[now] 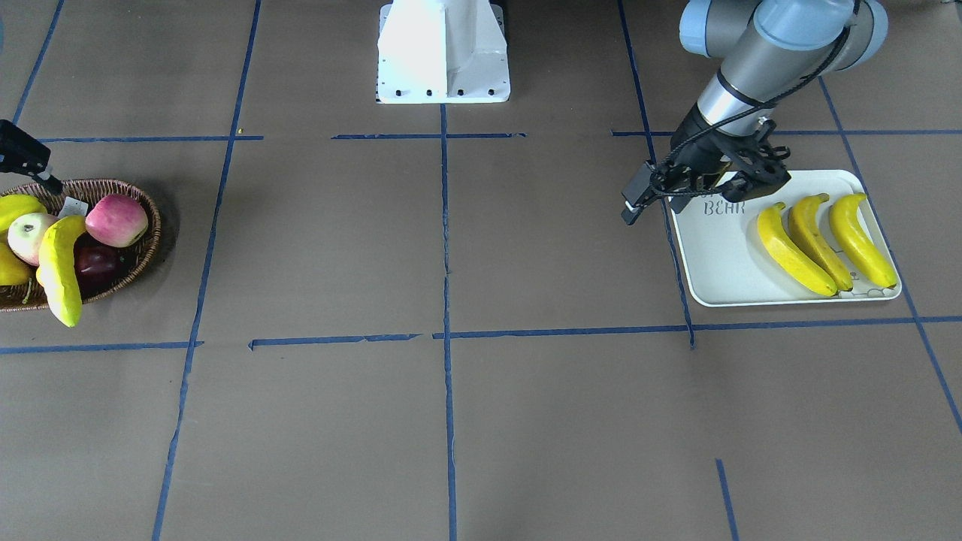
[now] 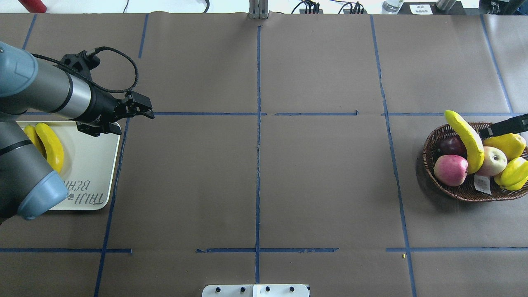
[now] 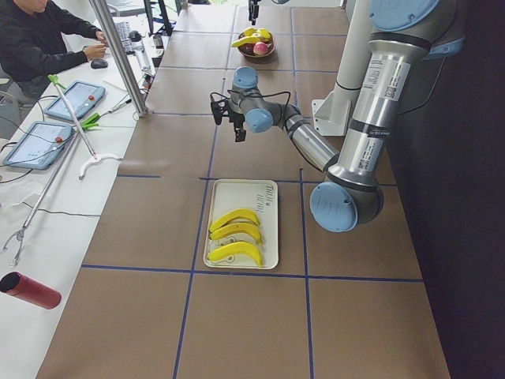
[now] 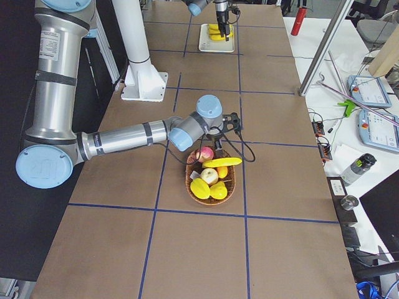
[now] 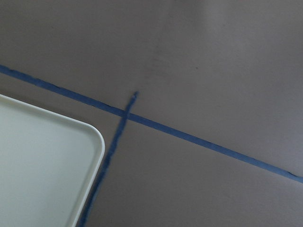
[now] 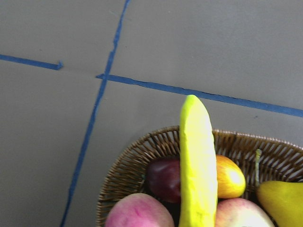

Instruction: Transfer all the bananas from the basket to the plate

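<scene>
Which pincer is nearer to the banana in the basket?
Right. The right pincer hovers close by the banana; the left pincer is far off, beside the plate.

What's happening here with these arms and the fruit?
The robot is moving bananas from a basket to a plate. Three bananas lie on the plate, the left gripper hovering empty over its corner. One banana is left in the basket among other fruit, with the right gripper poised over the basket.

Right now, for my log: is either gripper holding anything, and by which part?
Nothing. Left gripper is empty by the pale rectangular plate; right gripper hangs by the long yellow banana in the brown wicker basket.
</scene>
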Controlling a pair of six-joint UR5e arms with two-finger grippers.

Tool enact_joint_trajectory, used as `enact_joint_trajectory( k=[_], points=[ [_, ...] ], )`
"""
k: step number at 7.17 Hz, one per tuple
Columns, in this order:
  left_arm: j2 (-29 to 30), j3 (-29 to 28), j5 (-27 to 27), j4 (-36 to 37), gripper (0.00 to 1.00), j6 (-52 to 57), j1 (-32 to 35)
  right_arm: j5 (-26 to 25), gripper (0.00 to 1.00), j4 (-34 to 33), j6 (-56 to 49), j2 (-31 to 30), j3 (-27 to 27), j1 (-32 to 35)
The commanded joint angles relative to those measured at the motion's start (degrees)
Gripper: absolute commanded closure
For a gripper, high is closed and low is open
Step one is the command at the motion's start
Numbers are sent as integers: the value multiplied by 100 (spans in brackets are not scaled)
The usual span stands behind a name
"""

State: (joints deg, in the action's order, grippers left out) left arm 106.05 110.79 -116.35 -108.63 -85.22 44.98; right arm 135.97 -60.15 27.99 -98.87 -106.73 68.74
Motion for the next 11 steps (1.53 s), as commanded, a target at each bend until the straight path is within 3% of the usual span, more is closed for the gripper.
enact_joint_trajectory(
  k=[1, 3, 5, 6, 7, 8, 9, 11],
  points=[
    [48, -5, 244, 0, 0, -65, -244, 18, 0, 30, -320, 69, 703, 35],
    [48, -31, 288, 0, 0, -74, -253, -52, 0, -31, -250, 349, 907, -534],
    [39, -40, 288, 0, 0, -74, -262, -70, 0, 12, -250, 482, 1163, -554],
    [48, -40, 288, 0, 0, -74, -253, -61, 6, 12, -258, 456, 1163, -554],
    [48, -23, 288, 0, 0, -65, -262, -35, 49, 12, -267, 447, 1146, -554],
    [30, -31, 288, 0, 0, -74, -253, -44, 81, 21, -302, 464, 1146, -546],
    [39, -31, 288, 0, 0, -65, -253, -35, 97, 30, -329, 421, 1076, -537],
    [30, -40, 288, 0, 0, -65, -253, 26, 100, 21, -346, 377, 674, -398]
  ],
)
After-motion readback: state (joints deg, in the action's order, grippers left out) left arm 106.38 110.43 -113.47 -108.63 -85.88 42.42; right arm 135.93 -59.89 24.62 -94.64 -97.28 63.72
